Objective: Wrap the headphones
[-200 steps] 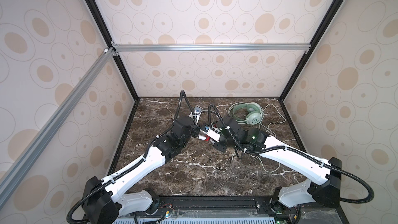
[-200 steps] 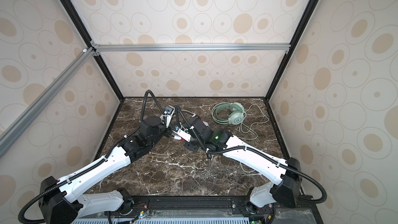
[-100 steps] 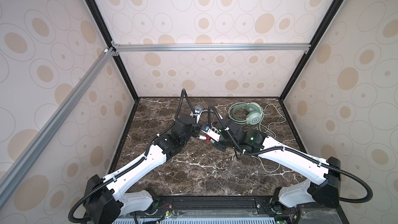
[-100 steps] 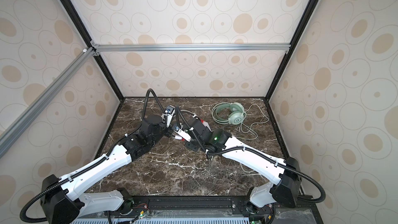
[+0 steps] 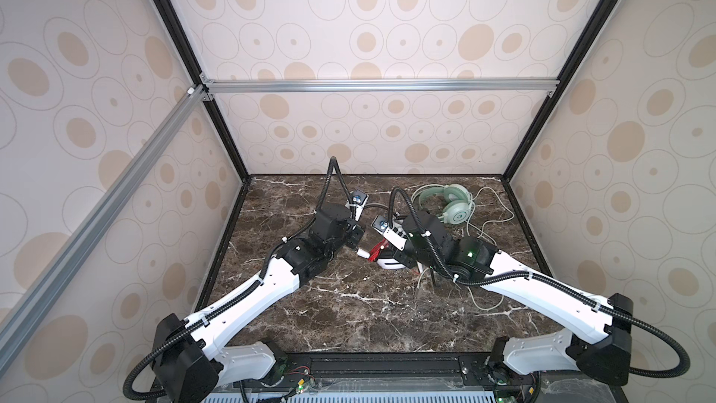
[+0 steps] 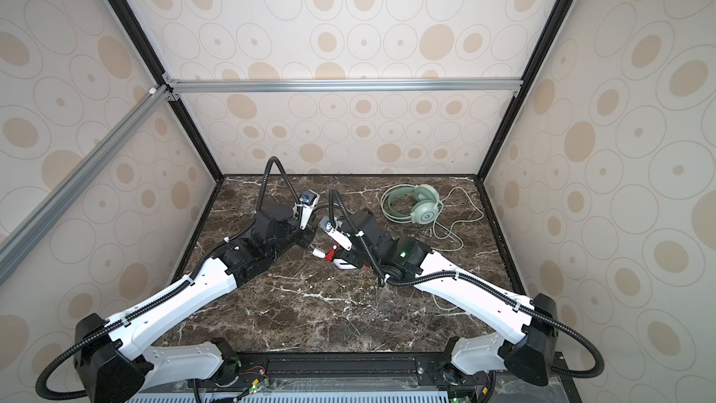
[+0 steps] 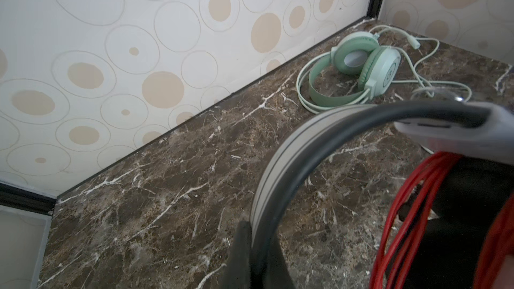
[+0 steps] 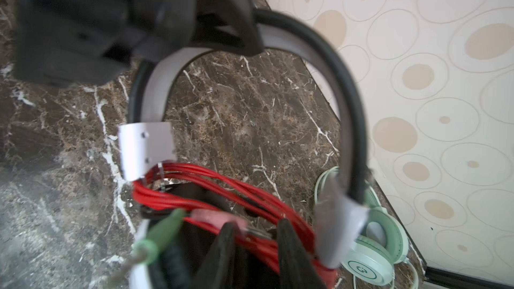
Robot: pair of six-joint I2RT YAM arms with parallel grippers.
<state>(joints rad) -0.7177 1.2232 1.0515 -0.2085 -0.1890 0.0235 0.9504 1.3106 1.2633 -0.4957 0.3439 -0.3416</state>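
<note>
**Item 1: white over-ear headset w/ black pads** [image 5: 387,263]
- Loc.: above centre of dark marble tabletop [image 5: 348,323], between both arms; held up off the tabletop.
- Left gripper [image 5: 356,244]: clamped on grey-white headband [image 7: 278,162].
- Right gripper [image 8: 254,229]: jaws a narrow gap apart at the thin red cord [image 8: 222,179]. Strands cross the gap; no clear pinch.
- Cord: bunched in several loops across the ear-cup ends. Green plug [image 8: 164,226] and pink plug [image 8: 211,216] are loose beside the bundle.
- Status, est.: wrap nearly done, plug ends left to tuck.

**Item 2: mint-green over-ear headset** [image 5: 453,207]
- Loc.: flat on tabletop, far right corner, well apart from both grippers.
- Pale whitish cord [image 5: 492,222]: sprawls loose toward the near right.
- Status: not begun.

**Overall, est.:** approx. half done.
</note>
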